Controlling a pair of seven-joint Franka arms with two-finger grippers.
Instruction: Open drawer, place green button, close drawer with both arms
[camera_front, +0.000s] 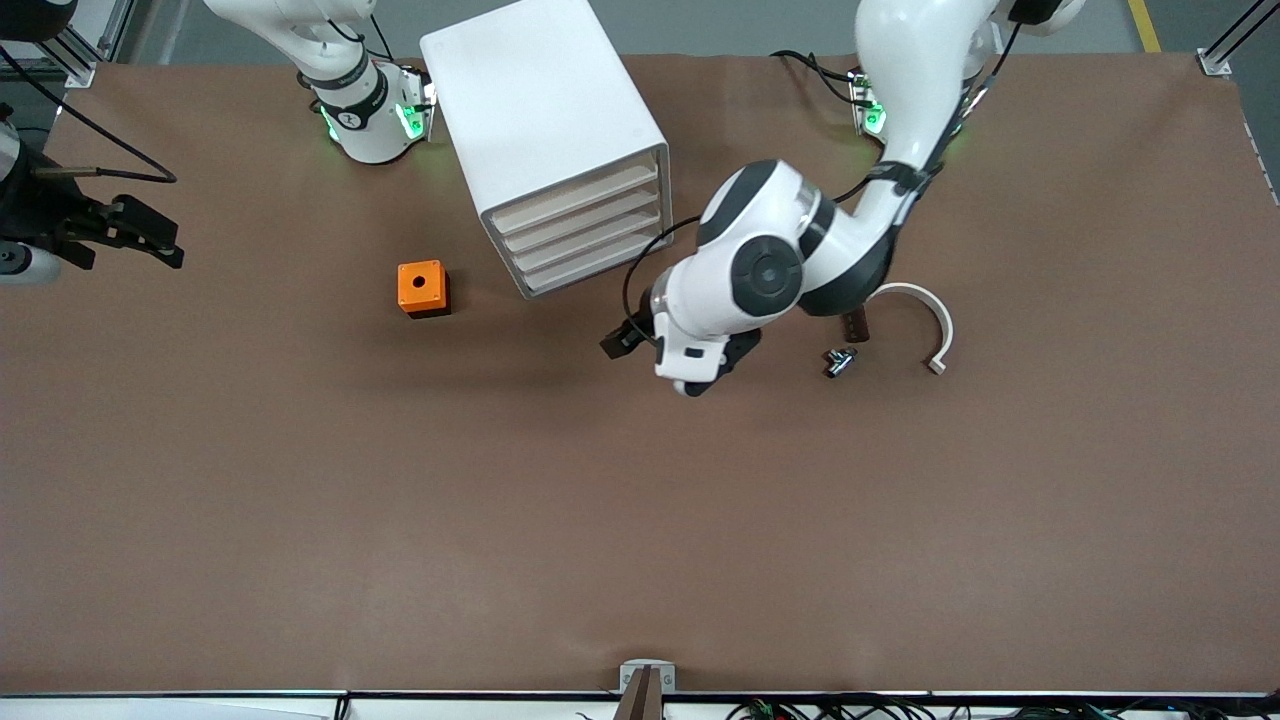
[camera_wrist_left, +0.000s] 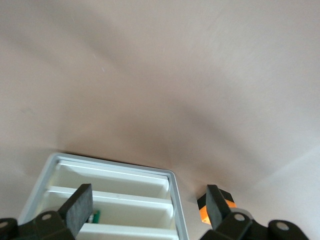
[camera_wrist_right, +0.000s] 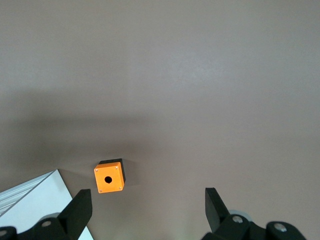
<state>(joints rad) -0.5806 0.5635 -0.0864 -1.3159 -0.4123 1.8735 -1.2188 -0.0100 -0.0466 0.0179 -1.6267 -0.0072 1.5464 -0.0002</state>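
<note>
My left pincer (camera_wrist_left: 147, 197) hangs spread wide, facing the cabinet (camera_front: 540, 100) front. Only its wrist view shows a green speck (camera_wrist_left: 94, 216) among the trays beside one finger; I cannot tell whether that is the button. From the front, the drawer (camera_front: 600, 264) sits flush, lowest in the cabinet. My right pincer (camera_wrist_right: 147, 200), also spread, is over the table toward the right arm's end, past the orange box (camera_front: 422, 288). A white curved piece (camera_front: 925, 310) and two small parts (camera_front: 840, 360) lie toward the left arm's end.
</note>
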